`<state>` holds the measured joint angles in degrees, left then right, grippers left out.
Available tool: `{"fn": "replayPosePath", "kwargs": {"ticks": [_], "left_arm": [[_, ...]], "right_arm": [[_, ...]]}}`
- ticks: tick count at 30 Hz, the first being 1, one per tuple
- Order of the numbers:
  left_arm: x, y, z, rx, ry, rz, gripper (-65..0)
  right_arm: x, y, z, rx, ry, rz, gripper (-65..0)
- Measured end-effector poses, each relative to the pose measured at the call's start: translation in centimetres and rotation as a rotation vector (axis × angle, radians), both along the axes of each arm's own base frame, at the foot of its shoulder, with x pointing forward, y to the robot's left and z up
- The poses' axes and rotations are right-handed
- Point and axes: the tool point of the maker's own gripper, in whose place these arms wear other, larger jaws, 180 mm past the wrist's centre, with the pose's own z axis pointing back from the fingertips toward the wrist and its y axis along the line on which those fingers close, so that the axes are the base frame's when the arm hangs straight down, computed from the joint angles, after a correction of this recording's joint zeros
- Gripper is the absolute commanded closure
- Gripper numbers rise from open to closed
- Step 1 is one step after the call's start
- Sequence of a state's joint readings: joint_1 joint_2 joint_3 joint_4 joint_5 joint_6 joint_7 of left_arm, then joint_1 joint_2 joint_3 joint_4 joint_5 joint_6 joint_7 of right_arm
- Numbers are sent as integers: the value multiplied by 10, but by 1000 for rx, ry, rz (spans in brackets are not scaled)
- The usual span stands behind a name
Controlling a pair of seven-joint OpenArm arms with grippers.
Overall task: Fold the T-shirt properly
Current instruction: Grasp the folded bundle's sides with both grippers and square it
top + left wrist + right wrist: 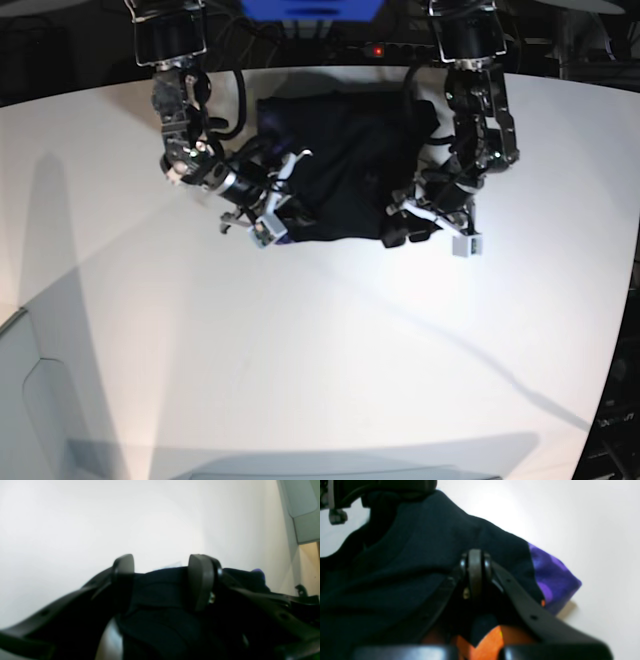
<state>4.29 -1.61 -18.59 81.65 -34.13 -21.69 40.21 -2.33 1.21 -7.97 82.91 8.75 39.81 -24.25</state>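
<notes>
The white bench (330,360) is the biggest thing here. The T-shirt (345,165) lies bunched on the far part of the bench, black side up. A purple bit of its print (552,580) peeks out at one corner, and some orange shows under it.

The 2 arms reach down to the near edge of the T-shirt, 1 at each end, likely so they can lift that edge together and fold it over evenly.

The left pincer (160,580) has its 2 fingers apart with black cloth sitting between them; I cannot tell if it is gripping yet.

The right pincer (475,572) is pressed together at the T-shirt's purple corner. It is in the air above the cloth there, and the cloth lies smooth beneath the tips.
</notes>
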Motion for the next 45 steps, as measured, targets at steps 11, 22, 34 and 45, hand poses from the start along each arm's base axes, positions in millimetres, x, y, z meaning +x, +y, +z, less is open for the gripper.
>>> {"fn": "replayPosePath", "kwargs": {"ticks": [11,22,34,45], "left_arm": [[-1,0,0,2,3,-3,-338],[-2,1,1,15,6,-14,-338],[-2,5,9,39,-11,-18,-338],[8,6,45,73,-111,-27,-338]], "right_arm": [[-16,-29,93,-62,-216,-95,0],[-64,-29,29,-75,4,-82,0],[-72,-36,-5,0,60,-106,0],[-89,-15,73,17,-115,-54,0]]}}
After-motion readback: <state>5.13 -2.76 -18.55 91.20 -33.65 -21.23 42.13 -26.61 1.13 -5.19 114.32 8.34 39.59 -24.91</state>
